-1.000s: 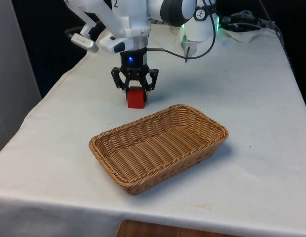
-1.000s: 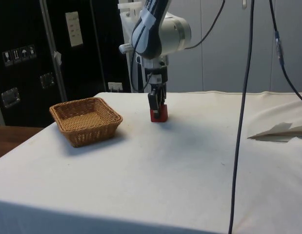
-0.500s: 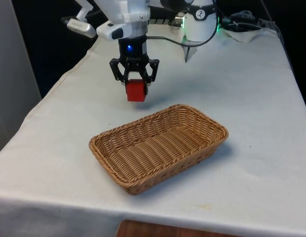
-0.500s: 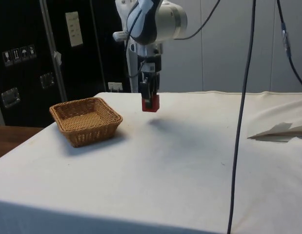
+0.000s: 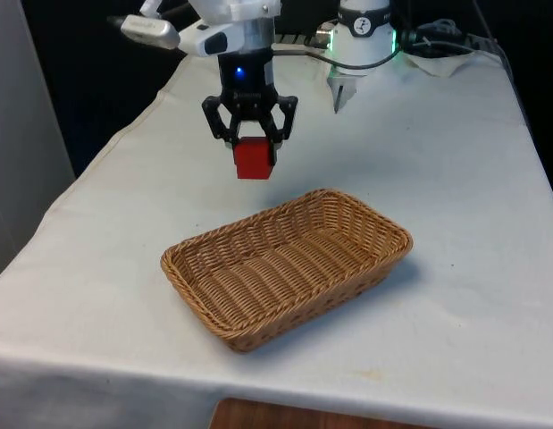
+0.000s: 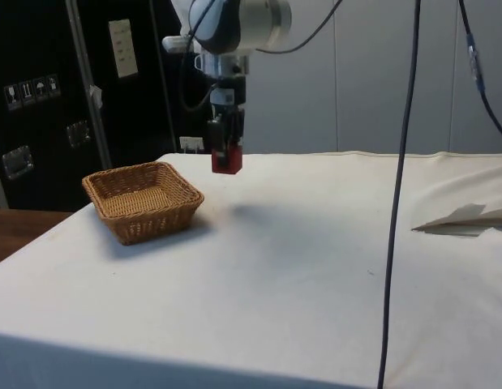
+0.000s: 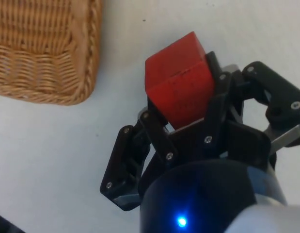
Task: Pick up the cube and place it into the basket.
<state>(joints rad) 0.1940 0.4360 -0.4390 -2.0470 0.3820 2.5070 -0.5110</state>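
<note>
The red cube (image 5: 254, 159) hangs in the air, well above the white cloth, with my gripper (image 5: 253, 143) shut on its upper part. In the side view the cube (image 6: 225, 160) hovers just past the far edge of the wicker basket (image 6: 142, 200), beneath the gripper (image 6: 225, 144). The basket (image 5: 285, 264) lies empty in the front view, nearer the camera than the cube. From the wrist view, the cube (image 7: 179, 91) sits clamped by the gripper (image 7: 186, 116), and a corner of the basket (image 7: 48, 48) lies off to one side below.
The white cloth is slit and rucked up at the side view's right. A black cable (image 6: 401, 194) hangs down in front of that camera. The table's edges (image 5: 97, 161) drop off on both sides in the front view.
The gripper has lifted the cube off the cloth and carried it upward and towards the basket over the last second.
</note>
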